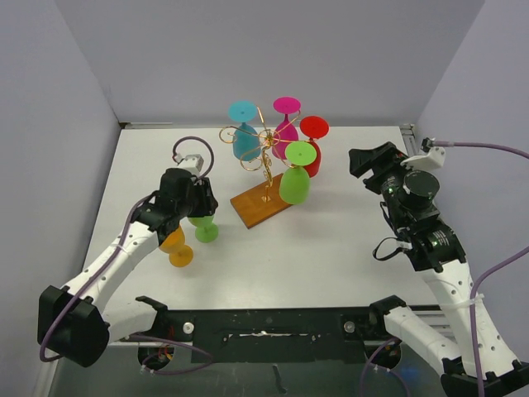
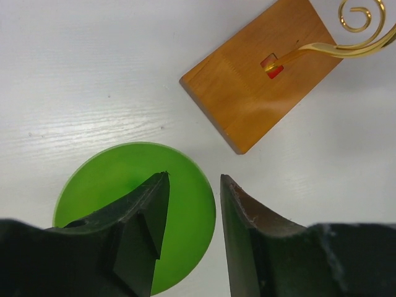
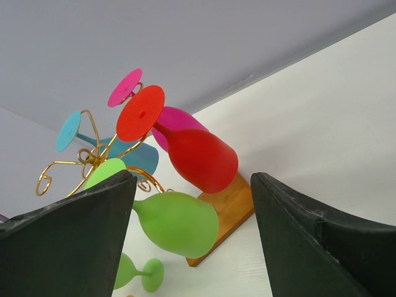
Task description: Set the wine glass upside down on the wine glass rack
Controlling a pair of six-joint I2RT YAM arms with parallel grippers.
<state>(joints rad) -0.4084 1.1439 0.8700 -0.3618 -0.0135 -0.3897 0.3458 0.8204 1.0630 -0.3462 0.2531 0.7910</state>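
The wine glass rack (image 1: 266, 161) stands mid-table on its brown wooden base (image 1: 260, 205). Teal (image 1: 245, 136), magenta (image 1: 286, 132), red (image 1: 312, 153) and light green (image 1: 295, 178) glasses hang on it upside down. A green wine glass (image 1: 206, 230) stands upright on the table left of the base, with an orange glass (image 1: 176, 246) beside it. My left gripper (image 1: 198, 207) is closing just above the green glass. Its open bowl shows under the left fingertips (image 2: 158, 192). My right gripper (image 1: 361, 159) is open and empty, right of the rack.
The wooden base (image 2: 266, 80) and a gold scroll (image 2: 356, 18) lie just ahead of the left gripper (image 2: 195, 179). In the right wrist view the rack (image 3: 93, 154) fills the space ahead of the right gripper (image 3: 195, 176). Grey walls enclose the table.
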